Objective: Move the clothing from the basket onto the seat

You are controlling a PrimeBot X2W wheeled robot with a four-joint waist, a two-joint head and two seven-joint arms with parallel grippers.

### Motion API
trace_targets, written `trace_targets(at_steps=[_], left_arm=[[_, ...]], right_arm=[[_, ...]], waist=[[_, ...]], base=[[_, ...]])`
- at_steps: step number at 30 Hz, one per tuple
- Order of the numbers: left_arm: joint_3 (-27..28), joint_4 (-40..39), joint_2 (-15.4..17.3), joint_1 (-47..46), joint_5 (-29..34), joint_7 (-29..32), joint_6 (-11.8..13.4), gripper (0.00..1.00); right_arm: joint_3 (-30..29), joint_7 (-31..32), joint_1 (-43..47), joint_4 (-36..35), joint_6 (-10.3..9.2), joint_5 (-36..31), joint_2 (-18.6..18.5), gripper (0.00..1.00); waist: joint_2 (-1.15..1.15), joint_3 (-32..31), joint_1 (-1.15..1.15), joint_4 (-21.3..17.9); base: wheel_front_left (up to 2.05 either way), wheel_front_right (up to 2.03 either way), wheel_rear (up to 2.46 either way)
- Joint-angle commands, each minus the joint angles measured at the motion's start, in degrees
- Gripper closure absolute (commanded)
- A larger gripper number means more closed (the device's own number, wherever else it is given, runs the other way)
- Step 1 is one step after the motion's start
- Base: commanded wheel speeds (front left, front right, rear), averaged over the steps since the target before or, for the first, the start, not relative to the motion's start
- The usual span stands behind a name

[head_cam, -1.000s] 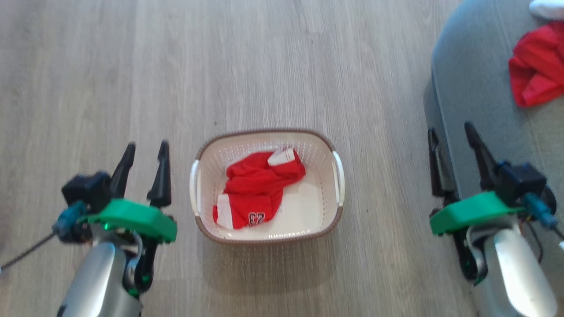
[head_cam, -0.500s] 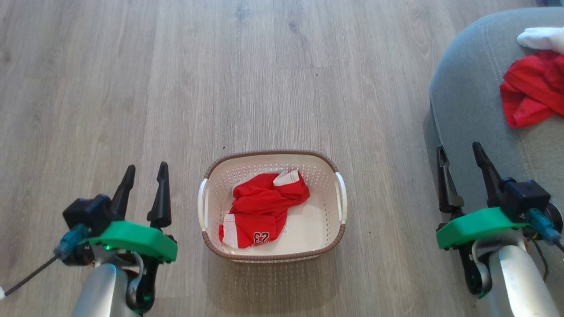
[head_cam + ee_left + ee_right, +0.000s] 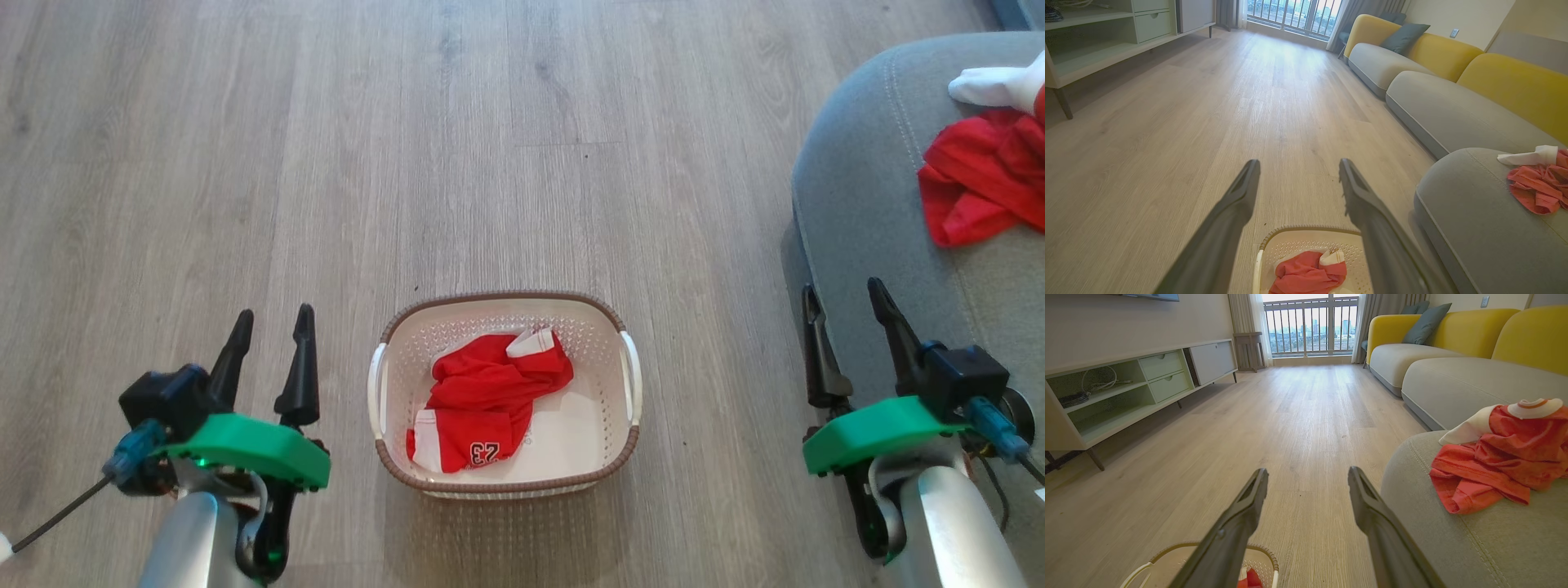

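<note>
Where basket (image 3: 606, 445) stands apart from seat (image 3: 857, 204) edge, wood floor (image 3: 718, 343) between.

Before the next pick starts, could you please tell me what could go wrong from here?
The red garment lies crumpled low in the basket, so a grab might catch the perforated wall or lift the basket along. The right gripper hangs beside the seat and could brush it when swinging inward.

You can read one number: 23, on the clothing (image 3: 490, 396) in the basket (image 3: 506, 298), right of the left gripper (image 3: 273, 313); it shows upside down. Nothing else reads.
</note>
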Motion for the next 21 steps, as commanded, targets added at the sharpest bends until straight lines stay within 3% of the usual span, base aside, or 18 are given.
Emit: trace_targets(at_steps=[1, 21], left_arm=[[2.24, -1.59, 0.23, -0.99, 0.63, -0.57, -0.27, 0.00], [3.26, -1.25, -0.15, -1.14, 1.73, -0.57, -0.87, 0.00]], right_arm=[[1.49, -0.38, -0.70, -1.63, -0.01, -0.26, 0.22, 0.00], [1.49, -0.38, -0.95, -1.45, -0.01, 0.05, 0.22, 0.00]], waist=[[0.00, 0.03, 0.00, -0.10], [0.00, -0.18, 0.00, -1.14]], base=[[0.00, 0.00, 0.00], [0.00, 0.00, 0.00]])
